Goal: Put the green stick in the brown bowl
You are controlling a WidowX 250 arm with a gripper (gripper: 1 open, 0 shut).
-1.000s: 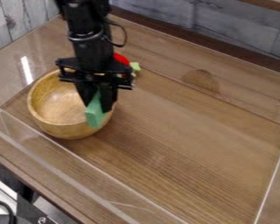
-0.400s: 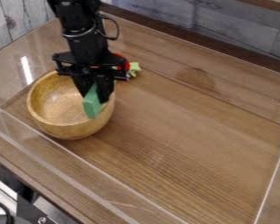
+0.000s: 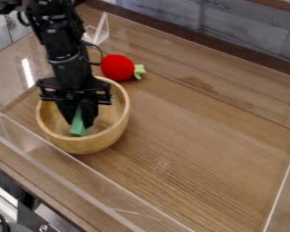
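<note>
Claw (image 3: 76, 116) pointing straight down into the brown bowl (image 3: 108, 134), clamped on the green stick (image 3: 80, 125); stick upright between the fingers, lower end inside the bowl — touching the bottom or not, cannot tell; red strawberry toy (image 3: 116, 66) on the table (image 3: 208, 136) just behind the bowl — apart from it.

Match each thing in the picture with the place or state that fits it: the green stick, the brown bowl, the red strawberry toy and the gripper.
Things:
1. green stick
2. brown bowl
3. red strawberry toy
4. gripper

Places or states:
A. lies on the table behind the bowl
B. points down, shut on the stick
C. held upright, its lower end inside the bowl
D. stands on the wooden table under the arm

Pairs: 1-C, 2-D, 3-A, 4-B
</note>
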